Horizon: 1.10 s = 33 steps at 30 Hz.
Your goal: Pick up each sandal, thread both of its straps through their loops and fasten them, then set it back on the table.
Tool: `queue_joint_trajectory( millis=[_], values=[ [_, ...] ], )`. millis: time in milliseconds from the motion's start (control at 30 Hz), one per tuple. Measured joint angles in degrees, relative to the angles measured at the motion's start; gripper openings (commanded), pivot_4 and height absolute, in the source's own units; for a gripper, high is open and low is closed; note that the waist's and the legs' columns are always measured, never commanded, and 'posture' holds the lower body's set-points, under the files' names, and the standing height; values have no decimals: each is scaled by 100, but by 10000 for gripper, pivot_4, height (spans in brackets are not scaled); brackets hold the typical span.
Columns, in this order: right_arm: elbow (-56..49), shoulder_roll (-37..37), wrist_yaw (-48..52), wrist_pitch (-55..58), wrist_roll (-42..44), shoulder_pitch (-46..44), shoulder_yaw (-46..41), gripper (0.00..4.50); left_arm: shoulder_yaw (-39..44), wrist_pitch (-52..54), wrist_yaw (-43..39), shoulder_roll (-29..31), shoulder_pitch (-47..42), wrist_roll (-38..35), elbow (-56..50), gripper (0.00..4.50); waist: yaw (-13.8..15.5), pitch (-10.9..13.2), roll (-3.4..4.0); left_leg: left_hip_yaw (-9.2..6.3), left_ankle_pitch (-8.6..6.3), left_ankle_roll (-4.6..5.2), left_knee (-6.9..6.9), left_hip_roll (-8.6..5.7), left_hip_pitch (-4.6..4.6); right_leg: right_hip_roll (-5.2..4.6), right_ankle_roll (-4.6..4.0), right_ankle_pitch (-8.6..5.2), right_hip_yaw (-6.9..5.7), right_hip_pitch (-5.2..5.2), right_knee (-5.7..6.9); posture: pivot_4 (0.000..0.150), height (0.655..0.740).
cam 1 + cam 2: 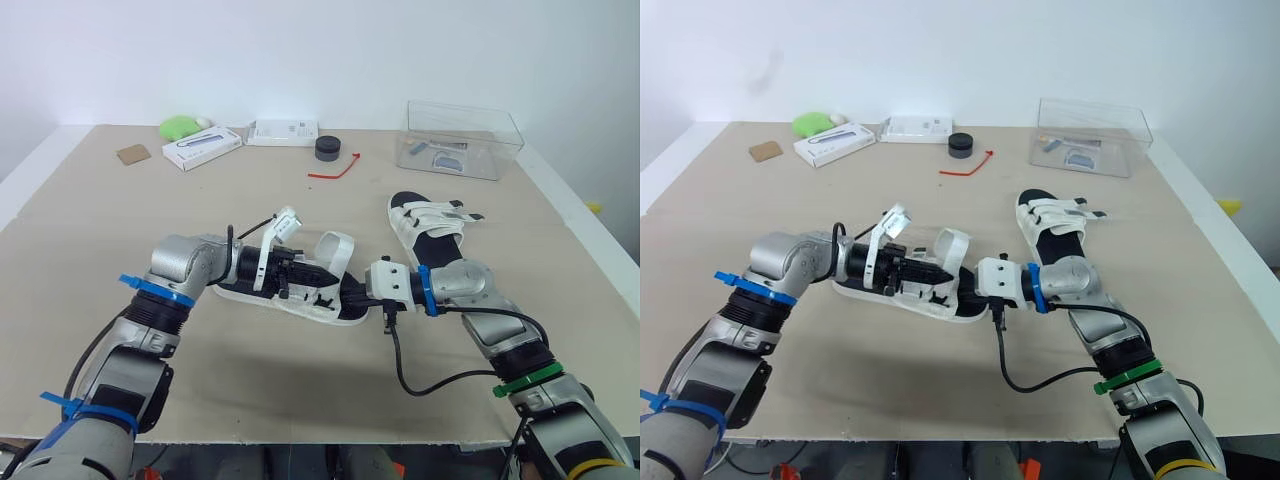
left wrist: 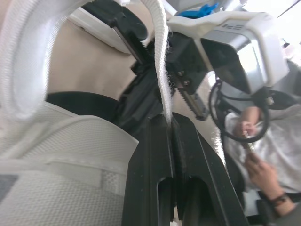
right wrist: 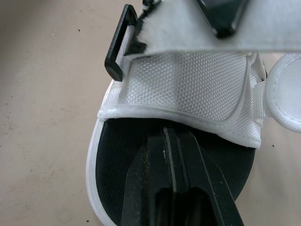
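1. A white mesh sandal with a black footbed [image 1: 310, 300] lies on the beige tabletop [image 1: 300, 390] near the centre, between the 2 arms.
2. The left gripper [image 2: 168, 125] is pressed together on a white fabric strap [image 2: 160, 61] of this sandal. It pinches the strap between its fingertips, and in the head views the strap rises above the sandal.
3. The right gripper [image 3: 173, 136] has its 2 fingers pressed together with nothing between them. The tips lie over the black footbed, just short of the front mesh band.
4. A black plastic buckle loop [image 3: 117, 47] sits at 1 end of that band. Whether the strap passes through it cannot be determined.
5. A second white sandal [image 1: 425, 225] lies flat on the tabletop just beyond the right forearm, its straps laid across the footbed.
6. Near the far edge are a clear plastic box [image 1: 463, 140], a black round puck [image 1: 328, 148] and a red cable tie [image 1: 335, 172].
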Motion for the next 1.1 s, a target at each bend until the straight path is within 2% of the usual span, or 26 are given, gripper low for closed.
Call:
queue_joint_trajectory(
  millis=[267, 500, 900, 1100],
  values=[
    [87, 0, 0, -1, -6, -27, 1, 0, -63, -602, 32, -160, -38, 381, 319, 921, 12, -1, 1, 0, 3, -1, 7, -5, 11, -6, 6, 3, -1, 16, 0, 1500, 7400],
    [110, -4, 3, -2, -12, -28, 0, 0, -102, -728, -64, -198, -38, 554, 320, 921, 14, -1, 1, 1, 4, 1, 10, -9, 17, -11, 7, 2, 0, 25, -3, 1500, 7400],
    [74, -12, 40, -19, -11, -27, -2, 0, 81, 254, -312, -163, -57, 85, -8, 921, 10, -1, 1, 0, 2, 4, 5, -8, 12, -9, 21, -1, 0, 19, -4, 1500, 7400],
    [74, -12, 37, -42, -11, -27, 1, 0, 80, 290, -312, -134, -78, 82, -12, 921, 9, 0, 1, 0, 2, 4, 5, -8, 11, -9, 19, -1, 0, 17, -4, 1500, 7400]
  ],
)
